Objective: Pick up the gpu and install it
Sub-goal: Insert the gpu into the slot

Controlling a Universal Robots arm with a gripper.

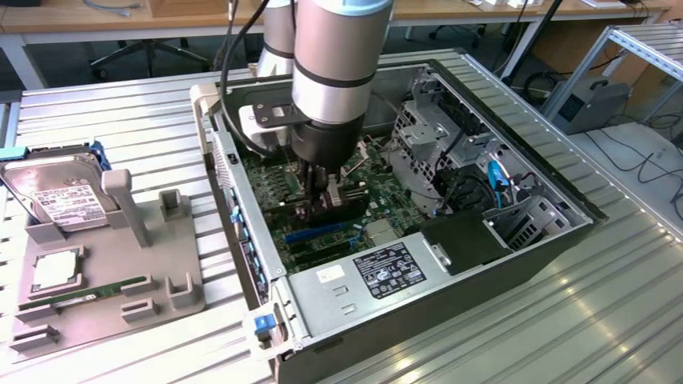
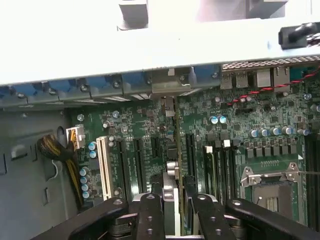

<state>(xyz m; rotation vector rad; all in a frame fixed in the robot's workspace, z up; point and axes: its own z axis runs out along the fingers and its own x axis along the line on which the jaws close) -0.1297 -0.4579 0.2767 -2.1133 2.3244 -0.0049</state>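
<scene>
the jaws (image 2: 172, 210) are clamped on the one gpu (image 2: 170, 190), held edge-on between them, low over the motherboard (image 2: 240, 120) inside the open computer case (image 1: 533, 256). case walls and a drive cage (image 1: 427, 136) stand close around. on the surface (image 1: 117, 120), one gray holder (image 1: 96, 296) carries one hard drive (image 1: 59, 196) and one green memory stick (image 1: 91, 292).

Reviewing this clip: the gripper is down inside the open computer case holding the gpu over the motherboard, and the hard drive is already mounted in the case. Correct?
Not quite. The hard drive sits outside the computer case, on the grey holder, as the exterior view shows. The gripper is inside the case, holding the gpu over the motherboard.
</scene>
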